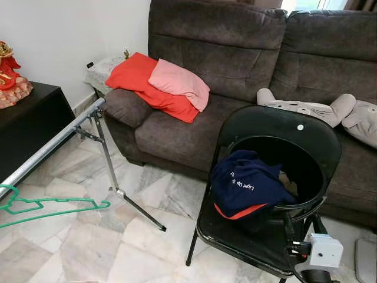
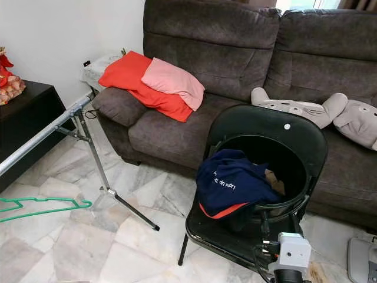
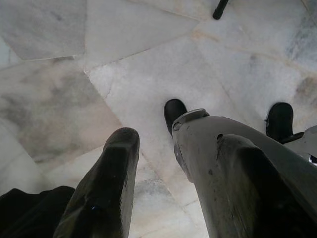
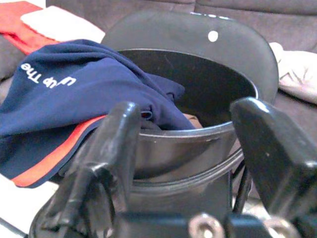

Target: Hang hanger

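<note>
I log: green hanger [image 1: 53,207] already on rail [image 1: 50,147]; left gripper [image 3: 163,173] and right gripper [image 4: 190,148] spread wide, empty.

White lettering on the navy blue shirt with red trim [image 4: 74,94], draped over the rim of the round black bucket [image 4: 208,136]. Readable in the right wrist view as "Up The", printed upside down; in the eye views as "Light Up", with further letters lost in a fold. No other legible text anywhere.

Smooth green plastic hanger [image 1: 41,207], shiny metal rail [image 1: 50,147], polished marble floor [image 1: 88,247]
</note>
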